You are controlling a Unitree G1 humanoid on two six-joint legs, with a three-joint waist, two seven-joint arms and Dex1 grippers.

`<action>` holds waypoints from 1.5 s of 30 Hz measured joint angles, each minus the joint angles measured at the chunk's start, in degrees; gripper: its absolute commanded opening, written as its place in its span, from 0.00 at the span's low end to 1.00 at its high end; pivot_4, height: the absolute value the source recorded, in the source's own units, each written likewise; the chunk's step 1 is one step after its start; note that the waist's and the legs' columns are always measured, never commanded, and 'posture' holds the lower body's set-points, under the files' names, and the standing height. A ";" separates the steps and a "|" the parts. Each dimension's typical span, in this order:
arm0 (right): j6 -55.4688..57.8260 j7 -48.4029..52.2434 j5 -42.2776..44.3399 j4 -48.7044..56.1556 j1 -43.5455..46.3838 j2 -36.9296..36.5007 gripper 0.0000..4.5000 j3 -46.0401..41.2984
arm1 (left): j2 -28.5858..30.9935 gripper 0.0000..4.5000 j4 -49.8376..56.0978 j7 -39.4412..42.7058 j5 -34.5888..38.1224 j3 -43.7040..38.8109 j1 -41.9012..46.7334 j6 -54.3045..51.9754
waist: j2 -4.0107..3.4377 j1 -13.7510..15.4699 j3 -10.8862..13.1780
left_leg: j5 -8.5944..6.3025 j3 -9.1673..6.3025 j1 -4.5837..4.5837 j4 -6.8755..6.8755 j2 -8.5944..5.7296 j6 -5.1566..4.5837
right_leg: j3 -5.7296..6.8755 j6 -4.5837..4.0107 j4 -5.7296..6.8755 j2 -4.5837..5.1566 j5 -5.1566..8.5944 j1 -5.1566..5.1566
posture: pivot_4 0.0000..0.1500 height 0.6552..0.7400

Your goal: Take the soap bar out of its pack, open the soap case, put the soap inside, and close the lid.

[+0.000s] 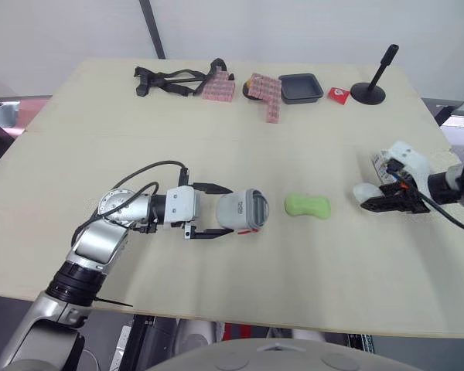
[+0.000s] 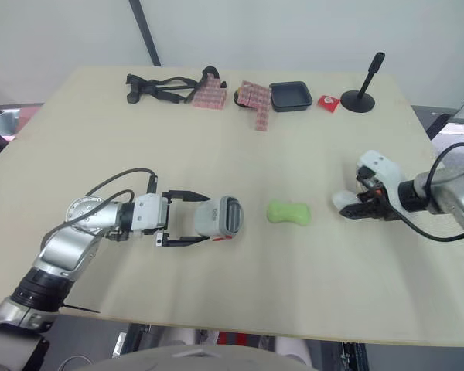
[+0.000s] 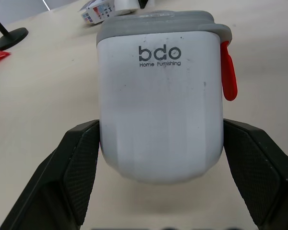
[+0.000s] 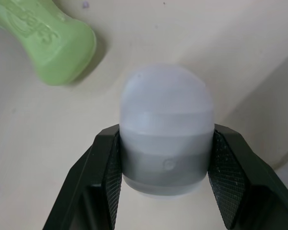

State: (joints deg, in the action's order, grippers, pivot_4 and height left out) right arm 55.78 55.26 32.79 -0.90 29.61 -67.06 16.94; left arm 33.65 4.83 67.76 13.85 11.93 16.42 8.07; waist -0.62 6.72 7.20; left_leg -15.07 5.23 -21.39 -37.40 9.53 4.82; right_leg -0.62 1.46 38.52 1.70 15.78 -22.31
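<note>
The white soap case point(image 1: 243, 211) with a grey rim and a red tab is held on its side above the table's middle left. My left gripper point(image 1: 231, 210) is shut on its body, one finger on each side point(image 3: 81, 158). The green soap bar point(image 1: 307, 205) lies bare on the table just right of the case. Farther right, my right gripper point(image 1: 373, 202) is shut on a white domed lid point(image 4: 165, 115) with a grey band, held low over the table. The printed soap pack point(image 1: 381, 163) lies just behind that gripper.
Along the far edge lie a black strap tool point(image 1: 166, 79), pink checkered blocks point(image 1: 267, 97), a dark tray point(image 1: 300, 87), a red packet point(image 1: 339, 93) and a black stand point(image 1: 369, 91). The table's near edge runs close below my left arm.
</note>
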 measured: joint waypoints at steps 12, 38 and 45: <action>-1.37 1.83 -7.20 -2.69 1.18 5.24 0.80 -0.08 | 0.23 0.77 -0.30 0.05 -0.03 -0.01 0.04 -0.12 | 0.00 0.13 0.00 | 0.00 0.00 0.00 -0.01 0.01 0.00 | -0.28 0.00 0.19 -0.16 0.00 0.00 | 1.00 1.00; -49.81 22.27 -1.23 0.70 -29.76 22.59 0.99 -28.75 | 1.74 0.77 -4.54 0.78 -1.14 -0.20 3.73 -0.16 | 0.02 0.32 -0.01 | -0.01 0.00 -0.05 -0.06 0.08 -0.02 | -0.50 -0.01 0.23 -0.03 0.01 0.00 | 1.00 1.00; -61.33 27.56 -1.24 0.38 -36.71 25.97 0.99 -29.57 | 3.45 0.77 -7.43 2.09 -2.31 0.02 7.24 -0.48 | 0.03 -1.90 -0.02 | 0.03 -0.01 0.02 -0.06 0.09 -0.05 | -0.49 -0.02 0.09 0.00 0.01 0.00 | 1.00 1.00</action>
State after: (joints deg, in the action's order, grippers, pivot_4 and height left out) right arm -5.55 82.82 31.54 -0.52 -7.10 -41.09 -12.63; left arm 37.10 -2.60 69.84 11.54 11.95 23.67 7.59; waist -0.59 4.82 7.18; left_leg -15.04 5.22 -21.37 -37.47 9.62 4.77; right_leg -1.11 1.44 38.61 1.69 15.80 -22.31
